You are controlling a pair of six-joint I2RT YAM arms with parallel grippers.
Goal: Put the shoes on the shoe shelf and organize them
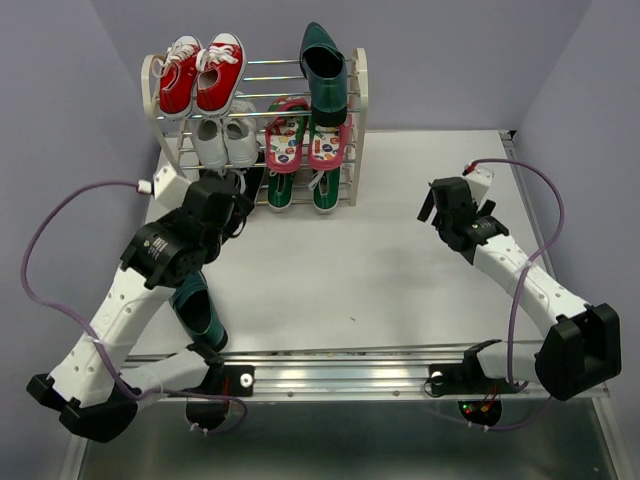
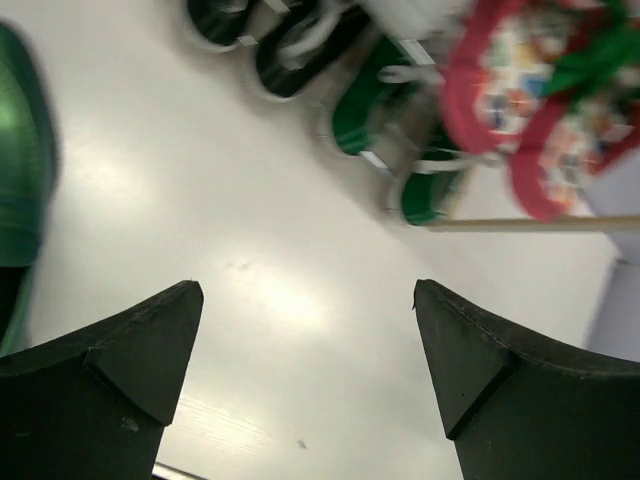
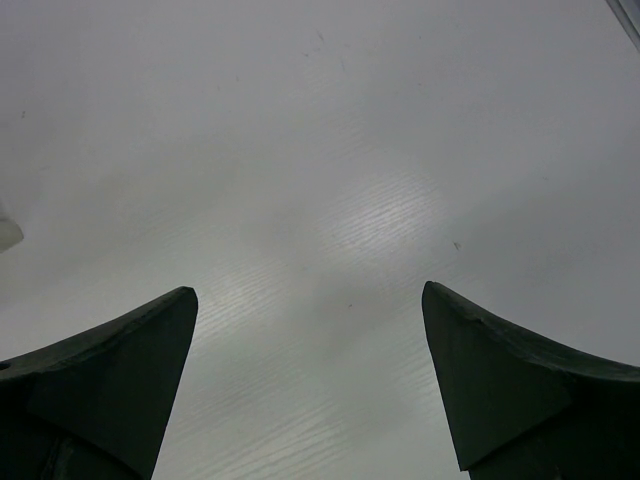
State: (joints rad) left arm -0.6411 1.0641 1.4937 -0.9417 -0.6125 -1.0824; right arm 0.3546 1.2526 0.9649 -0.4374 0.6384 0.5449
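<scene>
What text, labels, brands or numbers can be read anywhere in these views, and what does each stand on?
Nothing can be read for certain.
White mark on the left arm's black housing: too small to read.
Coloured prints on the flip-flops: patterns only, no legible letters; blurred in the left wrist view.
Right wrist view: bare table surface, no text.

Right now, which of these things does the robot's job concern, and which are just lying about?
Part of the job:
shoe shelf
green sneakers
flip-flops
shelved teal heel
loose teal heel

Just lying about:
red sneakers
white sneakers
black sneakers
</scene>
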